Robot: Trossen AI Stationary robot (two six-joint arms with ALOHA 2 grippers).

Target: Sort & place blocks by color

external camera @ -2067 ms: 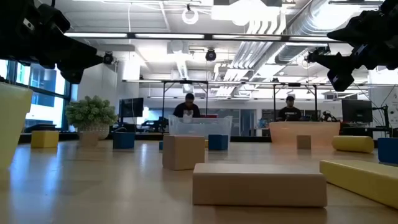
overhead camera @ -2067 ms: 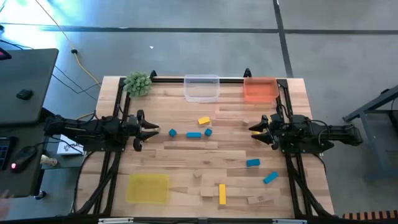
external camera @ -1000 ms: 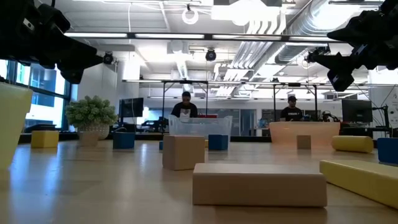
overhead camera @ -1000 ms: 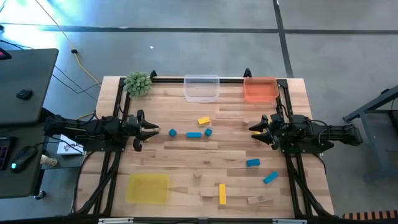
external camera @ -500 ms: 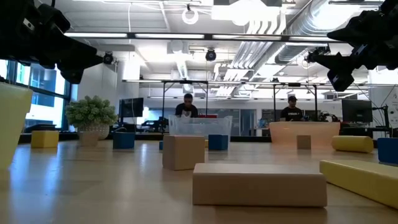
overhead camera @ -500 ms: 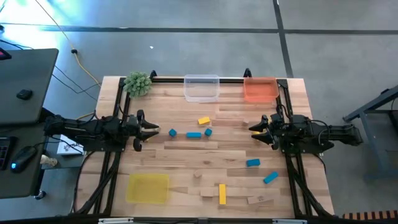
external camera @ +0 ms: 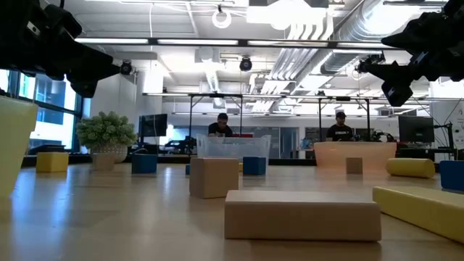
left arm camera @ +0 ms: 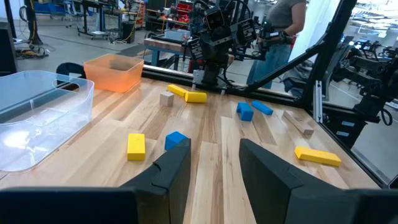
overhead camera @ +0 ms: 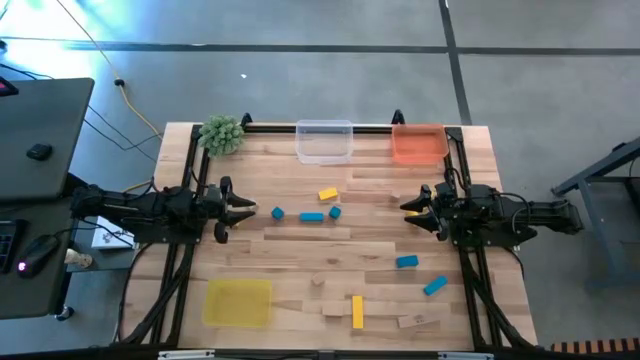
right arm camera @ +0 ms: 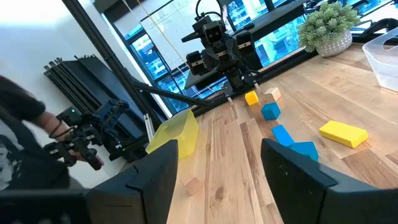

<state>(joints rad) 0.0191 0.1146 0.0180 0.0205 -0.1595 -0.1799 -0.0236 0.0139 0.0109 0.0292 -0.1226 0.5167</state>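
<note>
The left gripper (overhead camera: 246,211) hangs over the left side of the light wooden counter (overhead camera: 300,255), its fingers (left arm camera: 171,171) apart with nothing between them. Some blocks lie farther ahead of it toward the middle: a small blue wooden cube (overhead camera: 277,213), a short blue wooden bar (overhead camera: 311,216), a second blue cube (overhead camera: 335,212) and a yellow wooden block (overhead camera: 328,195) slightly farther back.

The right gripper (overhead camera: 408,208) hangs over the right side, facing the same cluster across a bare stretch of counter, its fingers (right arm camera: 289,165) spread wide and empty.

Nearer the front edge, well apart from both grippers, lie a blue block (overhead camera: 406,262), a tilted blue bar (overhead camera: 435,286), a long yellow wooden bar (overhead camera: 357,311) and three plain light-wood blocks: one (overhead camera: 318,281), another (overhead camera: 332,308) beside the yellow bar and a third (overhead camera: 418,320).

A clear plastic tray (overhead camera: 324,141) and an orange tray (overhead camera: 418,144) sit at the back edge (a green spiky plant ball (overhead camera: 222,133) in the back left corner), and a yellow tray (overhead camera: 238,302) at the front left. None of the blocks is in a tray.
</note>
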